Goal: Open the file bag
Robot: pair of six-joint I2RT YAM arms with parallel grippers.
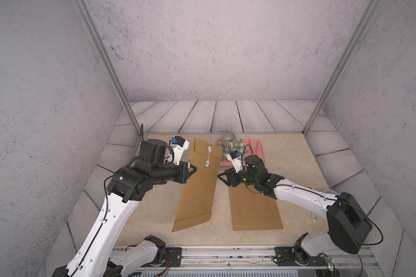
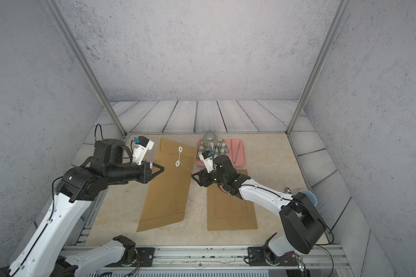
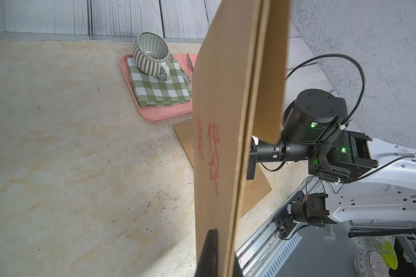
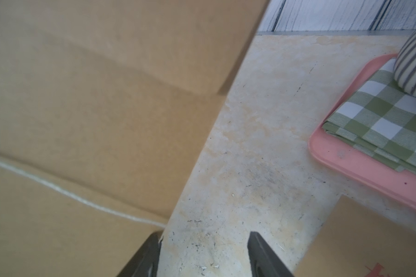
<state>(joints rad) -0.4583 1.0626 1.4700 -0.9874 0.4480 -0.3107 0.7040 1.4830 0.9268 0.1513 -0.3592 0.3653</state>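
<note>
Centre of both top views: file bag (image 1: 197, 187), brown kraft, tipped up off the tabletop (image 1: 298, 167). The left gripper (image 1: 192, 169) is clamped on its left long edge.

- Handling, as I judge it: light, stiff card-paper that bows along its length. The flap gapes slightly in the left wrist view.
- Closure: thin white string (image 1: 213, 166) trailing from the lower of two paper discs (image 1: 206, 164) toward the bag's right edge. It looks limp and easy to lose, and the free end is the place to pinch.
- The right gripper (image 1: 220, 176) is just beside that edge, jaws apart with bare tabletop between them.

Hard to read:
- The winding on the discs is too small to tell.
- At lower centre of the right wrist view, the string tip meets one finger (image 4: 147, 254), and contact is uncertain.
- The bag's bottom corner may be touching the tabletop.
</note>
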